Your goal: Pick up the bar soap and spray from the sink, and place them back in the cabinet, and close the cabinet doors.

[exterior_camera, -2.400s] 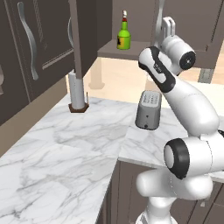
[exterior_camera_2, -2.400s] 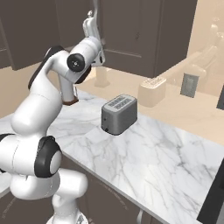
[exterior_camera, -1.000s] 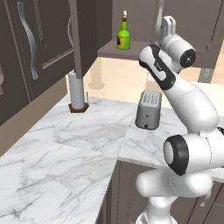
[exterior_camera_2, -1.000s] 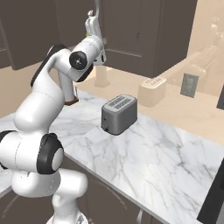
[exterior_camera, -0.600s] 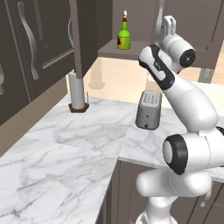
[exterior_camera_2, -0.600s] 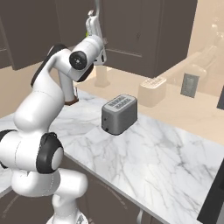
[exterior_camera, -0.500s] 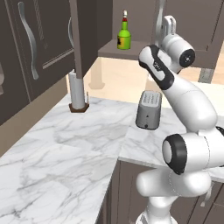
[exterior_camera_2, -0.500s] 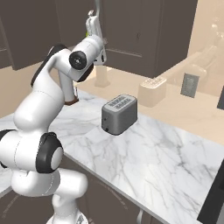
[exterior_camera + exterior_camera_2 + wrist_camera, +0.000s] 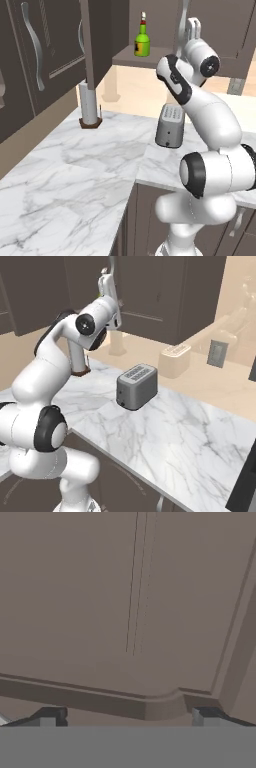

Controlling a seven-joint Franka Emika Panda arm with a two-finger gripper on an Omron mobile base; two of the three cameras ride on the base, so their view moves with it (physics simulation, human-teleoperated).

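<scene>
With the spray point(image 9: 142, 42) already stood on the cabinet point(image 9: 131, 59) shelf, the door-closing step appears in hand: the pincer point(image 9: 192, 26), spread wide and empty, is raised beside a door panel point(image 9: 125, 602), which next needs pushing shut.

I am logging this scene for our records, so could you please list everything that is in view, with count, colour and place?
spray: one, green bottle with yellow label and red-and-white top, standing on the cabinet's shelf.
cabinet: one, dark brown, on the wall above the counter, its brown shelf exposed.
cabinet doors: dark brown, panelled, curved silver handles; one panel close in front of the hand.
toaster: one, grey, on the counter.
counter: one, white marble.
paper towel holder: one, grey roll on brown base, at the counter's back.
wall outlet: one, grey, on the beige wall.
hand: one, dark fingertips, open, raised at the cabinet doors.
</scene>
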